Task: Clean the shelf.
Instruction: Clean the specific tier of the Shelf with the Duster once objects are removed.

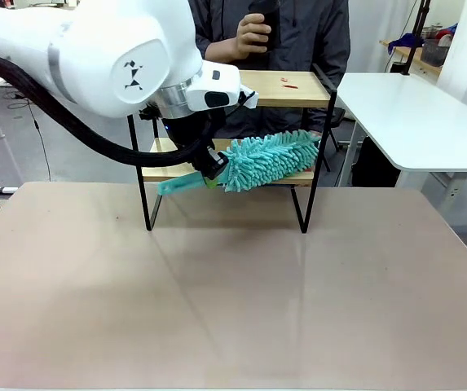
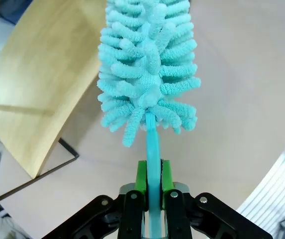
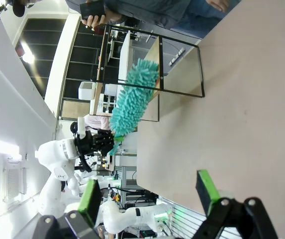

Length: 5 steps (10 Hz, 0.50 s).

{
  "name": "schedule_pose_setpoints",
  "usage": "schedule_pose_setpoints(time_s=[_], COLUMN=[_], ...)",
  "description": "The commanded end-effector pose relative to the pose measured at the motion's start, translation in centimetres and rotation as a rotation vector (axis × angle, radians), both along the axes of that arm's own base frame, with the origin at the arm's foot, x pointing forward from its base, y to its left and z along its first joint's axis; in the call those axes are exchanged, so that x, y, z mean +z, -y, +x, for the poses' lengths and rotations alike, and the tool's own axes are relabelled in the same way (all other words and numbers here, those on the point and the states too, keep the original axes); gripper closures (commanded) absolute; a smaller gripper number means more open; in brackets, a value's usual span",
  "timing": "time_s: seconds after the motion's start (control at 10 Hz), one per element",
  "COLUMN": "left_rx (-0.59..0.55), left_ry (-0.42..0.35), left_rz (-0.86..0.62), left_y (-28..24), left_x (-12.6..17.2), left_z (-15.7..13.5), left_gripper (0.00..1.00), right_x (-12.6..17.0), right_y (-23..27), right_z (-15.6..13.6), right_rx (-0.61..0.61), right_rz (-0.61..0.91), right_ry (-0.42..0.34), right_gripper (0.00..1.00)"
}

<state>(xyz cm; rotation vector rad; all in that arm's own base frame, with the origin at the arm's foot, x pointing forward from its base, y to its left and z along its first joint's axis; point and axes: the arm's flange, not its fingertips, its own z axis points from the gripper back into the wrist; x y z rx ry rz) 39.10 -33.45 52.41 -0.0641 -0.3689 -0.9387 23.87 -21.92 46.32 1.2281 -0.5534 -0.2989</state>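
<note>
Tan worktop [image 1: 233, 318] with a bare foreground; the shelf [image 1: 298, 94] stands at its far middle and a person stands behind it. From the left, the left hand [image 1: 213, 174] reaches in, pressed tight on the teal handle [image 1: 180, 184] of the duster [image 1: 270, 159]. In the wrist view, the green pads [image 2: 141, 177] pinch the stem squarely. The fluffy head lies across the front edge of the lower board [image 1: 165, 147]; I cannot tell whether it bears on the wood or hangs just in front. Judgement: the step in hand is wiping the lower tier. To do it well, carry the head further in over the board, lay it flat, and stroke lengthwise with light pressure so the shelf does not skid. Small red scraps [image 1: 288, 81] sit right of centre on the top board [image 1: 306, 96], not yet swept. The right hand [image 3: 148, 194] is spread wide, holds nothing, and is well apart from the shelf.
</note>
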Motion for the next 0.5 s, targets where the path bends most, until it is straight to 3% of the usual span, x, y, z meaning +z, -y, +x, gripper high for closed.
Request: schedule_pose_setpoints(time_s=[0.0,0.2,0.4], left_rx=[-0.065,0.039,0.065], left_ry=[0.010,0.036,0.031], left_rz=[-0.030,-0.033,-0.046], left_y=[-5.0,-9.3,-12.1], left_x=[0.6,1.4,1.5], left_z=[-3.8,-6.4,-8.1], left_gripper=[0.88,0.88,0.88], right_x=[0.2,0.2,0.2], right_y=[0.1,0.1,0.1], right_z=[0.3,0.3,0.3], right_rx=[-0.003,-0.003,-0.003], right_rz=[0.006,0.006,0.006], right_ry=[0.035,0.035,0.035], right_gripper=[0.00,0.00,0.00])
